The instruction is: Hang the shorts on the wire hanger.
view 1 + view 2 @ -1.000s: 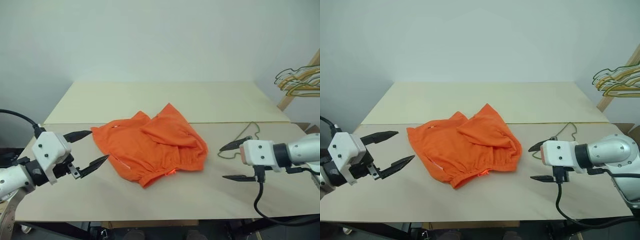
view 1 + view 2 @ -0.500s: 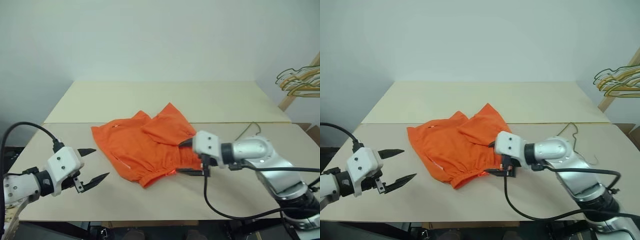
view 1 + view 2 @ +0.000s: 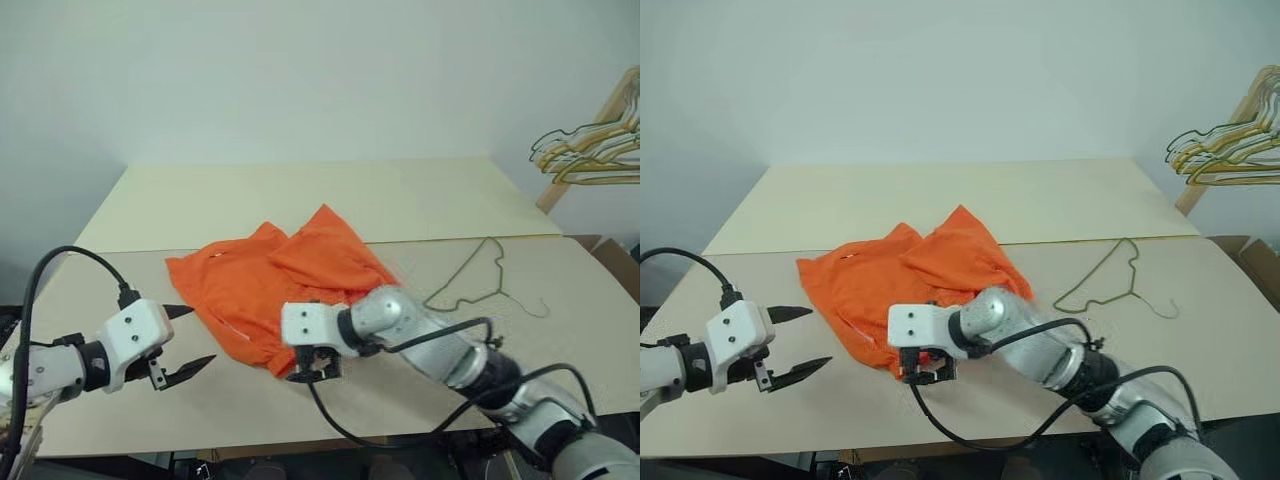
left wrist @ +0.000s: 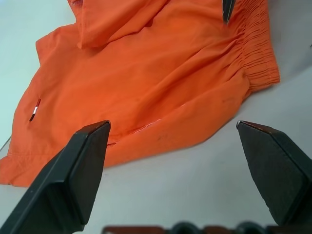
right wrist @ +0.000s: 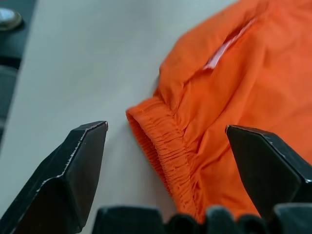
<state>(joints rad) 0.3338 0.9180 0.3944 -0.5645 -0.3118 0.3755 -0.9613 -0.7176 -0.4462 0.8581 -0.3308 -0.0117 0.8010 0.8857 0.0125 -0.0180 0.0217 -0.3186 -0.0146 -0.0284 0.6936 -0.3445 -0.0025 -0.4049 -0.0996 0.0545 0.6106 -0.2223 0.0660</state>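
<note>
Shorts (image 3: 270,285) of crumpled orange cloth lie mid-frame; thin wire hanger (image 3: 478,278) at right; left gripper (image 3: 185,340) and right gripper (image 5: 165,161) both spread.

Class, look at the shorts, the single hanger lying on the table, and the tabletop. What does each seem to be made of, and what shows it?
The shorts: soft matte woven or knit fabric; it creases and the waistband is gathered. The wire hanger: thin bent wire, probably metal, with an olive finish. The table: smooth pale matte board, perhaps laminate or painted wood; a seam runs across it.
</note>
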